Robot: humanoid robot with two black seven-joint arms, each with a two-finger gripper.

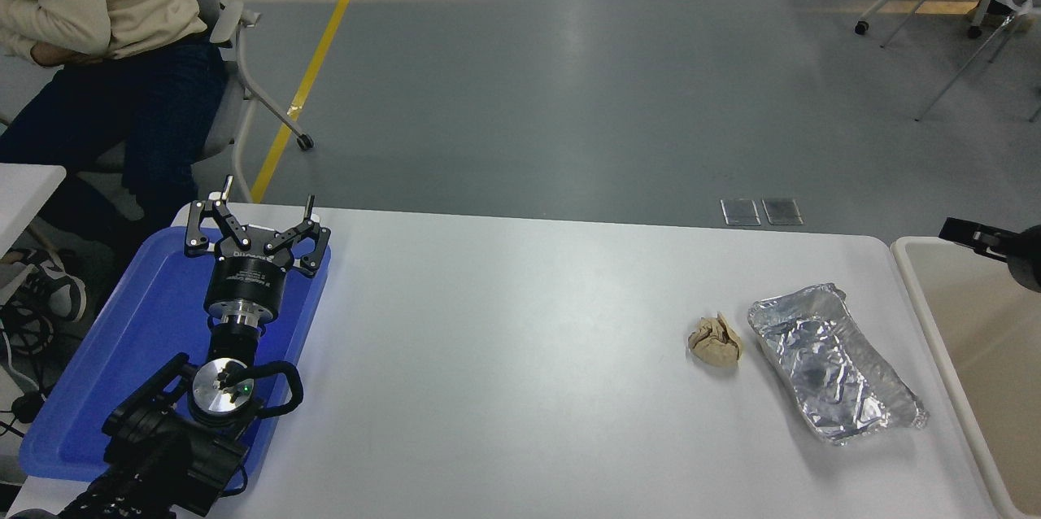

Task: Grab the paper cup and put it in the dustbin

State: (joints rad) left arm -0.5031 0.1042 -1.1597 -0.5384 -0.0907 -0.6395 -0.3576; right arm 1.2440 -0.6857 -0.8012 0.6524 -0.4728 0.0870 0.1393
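The left gripper [264, 214] rests with fingers spread apart over the blue tray [98, 389] at eight o'clock, the right gripper [988, 241], whose state I cannot tell, sits above the dustbin [935, 324] at three o'clock, and the paper cup is nowhere visible.

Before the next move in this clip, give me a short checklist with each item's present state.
1. Paper cup in view on the table: not ok, none seen.
2. Dustbin in view at the table's right end: ok.
3. Right gripper over the dustbin: ok; open or shut: cannot tell.
4. Cup inside the dustbin: cannot tell, only part of it shows.
5. Left gripper parked open over the blue tray: ok.
6. Paper ball and foil tray left on the table: ok.
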